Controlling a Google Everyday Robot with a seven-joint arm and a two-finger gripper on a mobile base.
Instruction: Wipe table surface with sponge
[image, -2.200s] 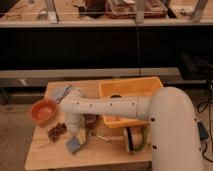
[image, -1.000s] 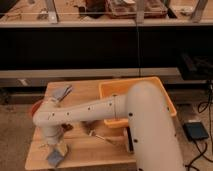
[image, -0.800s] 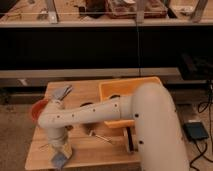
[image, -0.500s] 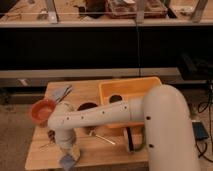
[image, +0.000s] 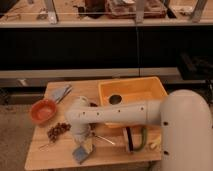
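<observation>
Rightward the sponge (image: 81, 152) has been moved under the gripper (image: 84, 142), grip indiscernible; a dark disc (image: 115, 99) is held in the yellow bin (image: 150, 83).

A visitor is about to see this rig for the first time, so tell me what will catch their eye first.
The bulky white arm dominates, sweeping from the lower right across the wooden table, with its gripper down at the blue-grey sponge near the front edge. Behind it, a bright yellow bin sits at the table's back right, and an orange bowl on the left.
</observation>
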